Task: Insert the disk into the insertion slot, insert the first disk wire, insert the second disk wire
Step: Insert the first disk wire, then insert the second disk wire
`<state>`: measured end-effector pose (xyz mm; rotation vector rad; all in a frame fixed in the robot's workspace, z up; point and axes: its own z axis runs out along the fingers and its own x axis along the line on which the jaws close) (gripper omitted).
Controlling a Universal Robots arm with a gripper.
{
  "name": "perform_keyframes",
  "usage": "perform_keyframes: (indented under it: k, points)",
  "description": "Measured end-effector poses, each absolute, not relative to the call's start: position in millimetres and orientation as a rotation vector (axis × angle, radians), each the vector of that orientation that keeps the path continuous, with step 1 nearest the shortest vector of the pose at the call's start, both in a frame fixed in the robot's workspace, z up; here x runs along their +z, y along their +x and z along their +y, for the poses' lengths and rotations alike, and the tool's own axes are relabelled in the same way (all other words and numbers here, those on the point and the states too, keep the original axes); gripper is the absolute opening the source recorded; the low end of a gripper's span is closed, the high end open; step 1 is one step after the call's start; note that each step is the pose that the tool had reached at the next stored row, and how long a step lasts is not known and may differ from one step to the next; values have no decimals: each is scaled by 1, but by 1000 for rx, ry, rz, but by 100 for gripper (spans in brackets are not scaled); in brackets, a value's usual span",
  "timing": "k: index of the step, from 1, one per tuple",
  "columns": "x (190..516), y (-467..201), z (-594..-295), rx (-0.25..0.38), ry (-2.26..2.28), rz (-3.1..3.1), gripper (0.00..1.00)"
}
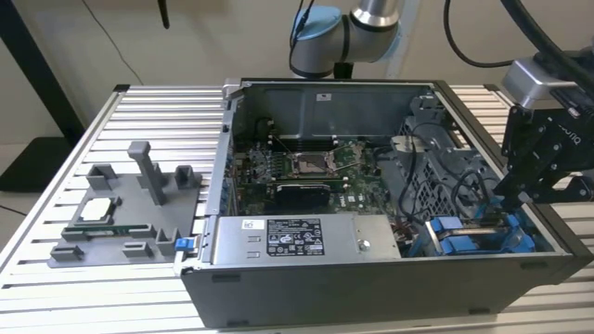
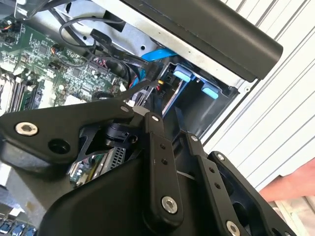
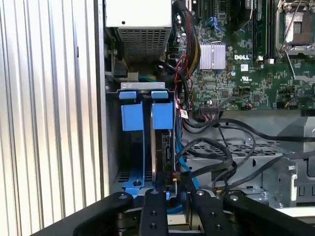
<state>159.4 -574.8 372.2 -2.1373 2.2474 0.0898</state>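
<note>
Two blue latch tabs (image 3: 162, 114) stand side by side at the mouth of the insertion slot (image 3: 142, 86), in the corner of the open computer case (image 1: 371, 292) next to the power-supply box (image 1: 307, 240). The disk (image 3: 163, 147) stands edge-on beneath one tab, down inside the slot. The neighbouring bay looks unoccupied, though shadow leaves that uncertain.

Judgement: seating is complete and the work stands at the wiring.

The hand (image 3: 174, 192) hangs close above the disk's exposed end, a position that suits reaching the connectors there. Loose black cables (image 3: 216, 152) and a blue wire (image 3: 186, 169) run just beside it. The hand is spread, not pinching a plug. The case rests on the slatted surface (image 1: 139, 118).
</note>
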Motion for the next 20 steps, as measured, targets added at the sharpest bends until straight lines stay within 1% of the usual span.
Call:
perform_keyframes:
  k: [20]
  points:
    - [379, 161, -575, 89, -2137, 2247, 100]
